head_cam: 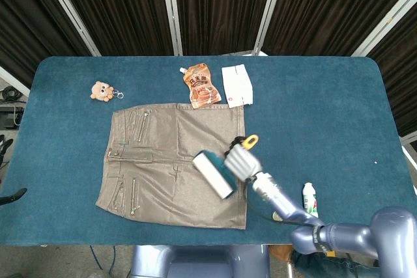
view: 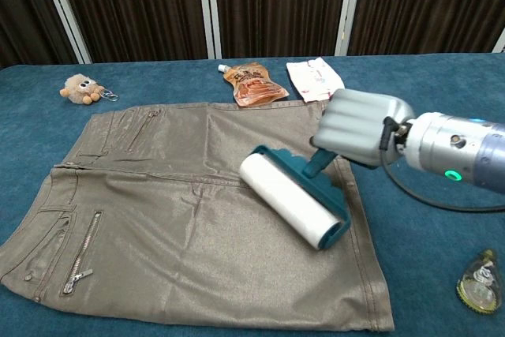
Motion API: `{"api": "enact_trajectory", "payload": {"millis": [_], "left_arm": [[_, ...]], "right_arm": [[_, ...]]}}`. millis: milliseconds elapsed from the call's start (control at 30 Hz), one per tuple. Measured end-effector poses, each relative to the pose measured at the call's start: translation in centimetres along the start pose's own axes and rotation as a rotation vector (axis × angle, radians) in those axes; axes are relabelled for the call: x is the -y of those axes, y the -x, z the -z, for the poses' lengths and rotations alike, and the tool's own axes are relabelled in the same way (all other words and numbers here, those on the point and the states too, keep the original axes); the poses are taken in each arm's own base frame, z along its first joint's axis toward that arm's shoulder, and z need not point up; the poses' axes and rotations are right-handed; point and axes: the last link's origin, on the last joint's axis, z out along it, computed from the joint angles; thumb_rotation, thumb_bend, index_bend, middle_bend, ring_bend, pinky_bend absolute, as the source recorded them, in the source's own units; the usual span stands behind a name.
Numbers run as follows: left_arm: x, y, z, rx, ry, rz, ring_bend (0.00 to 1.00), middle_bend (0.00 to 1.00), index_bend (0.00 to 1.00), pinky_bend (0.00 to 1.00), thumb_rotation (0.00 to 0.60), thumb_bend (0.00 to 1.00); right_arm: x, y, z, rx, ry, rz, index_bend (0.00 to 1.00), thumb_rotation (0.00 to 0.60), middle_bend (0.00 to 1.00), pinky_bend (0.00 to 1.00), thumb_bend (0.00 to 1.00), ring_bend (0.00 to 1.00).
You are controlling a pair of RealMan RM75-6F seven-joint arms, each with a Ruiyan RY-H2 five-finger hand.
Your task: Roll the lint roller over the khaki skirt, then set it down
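The khaki skirt lies flat on the blue table, waistband to the left. My right hand grips the teal handle of the lint roller. The roller's white drum lies diagonally on the skirt's right part, near the hem. My left hand shows at the left edge of the head view.
Beyond the skirt lie a brown pouch and a white packet. A small plush keychain sits at the far left. A small white bottle and a clear item lie right of the skirt.
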Motion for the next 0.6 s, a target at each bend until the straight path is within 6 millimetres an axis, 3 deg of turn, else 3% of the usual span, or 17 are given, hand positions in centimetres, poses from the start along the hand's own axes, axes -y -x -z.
{"api": "enact_trajectory", "payload": {"millis": [100,233,433,600], "left_arm": [[-0.3,0.1,0.0,0.003,0.01,-0.004,0.0,0.0,0.0,0.0,0.6,0.04],[-0.6,0.2,-0.1,0.006,0.018,-0.005,0.0,0.0,0.0,0.0,0.6,0.04],[-0.6,0.2,-0.1,0.006,0.017,-0.005,0.0,0.0,0.0,0.0,0.6,0.04],[-0.3,0.1,-0.1,0.004,0.011,0.0,0.0,0.0,0.0,0.0,0.6,0.04]], "right_arm": [[-1.8,2.1,0.8,0.046,0.035,0.014,0.5,0.6,0.5,0.4,0.91,0.4],[-1.8,2.3,1.1,0.041,0.026,0.014,0.5,0.6,0.51,0.4,0.92,0.4],[-0.2,0.5,1.0,-0.005,-0.019,-0.005,0.5,0.6,0.51,0.4,0.92,0.4],[2.0,-2.1,1.0,-0.069,-0.082,-0.016,0.5,0.6,0.51,0.4,0.92,0.4]]}}
